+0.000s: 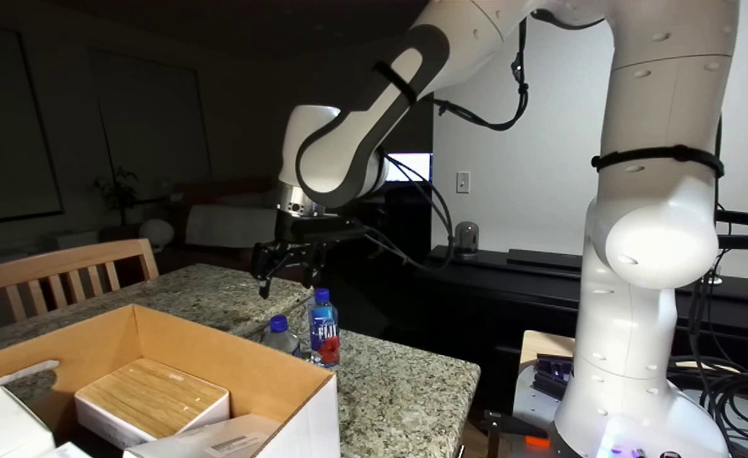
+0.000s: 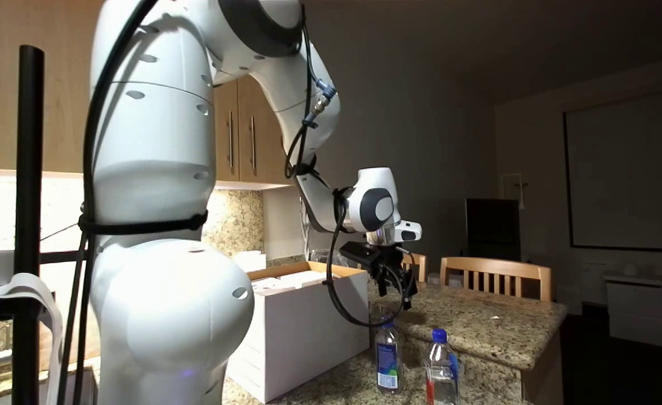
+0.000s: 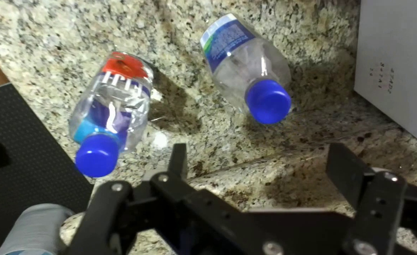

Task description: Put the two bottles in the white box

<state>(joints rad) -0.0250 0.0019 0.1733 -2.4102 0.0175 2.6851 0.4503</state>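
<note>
Granite ctr [image 1: 406, 407] has a lt. wood chair [image 1: 62, 262] beside it. Wood-topped block [image 1: 154, 394] lies nr. a white carton [image 1: 2, 426]. In bkgd: a lit screen [image 1: 412, 166], a wall plate [image 1: 463, 182], a clear dome [image 1: 467, 238] on dk. furniture [image 1: 501, 280], & a plant [image 1: 119, 191] nr. a pale round thing [image 1: 156, 233]. In an exterior view, wood cabs [image 2: 63, 112] w/ metal handles [image 2: 230, 138] hang high.

Red-and-blue-labelled clear bottle [image 3: 118, 102], blue-labelled clear bottle [image 3: 247, 60]: glossy plastic. Rectangular white-and-tan box [image 2: 320, 326]: matt cardboard. Speckled grey-beige table [image 1: 406, 407]: smooth, stone-like. Slatted light-brown chair [image 2: 494, 264]: wood.
</note>
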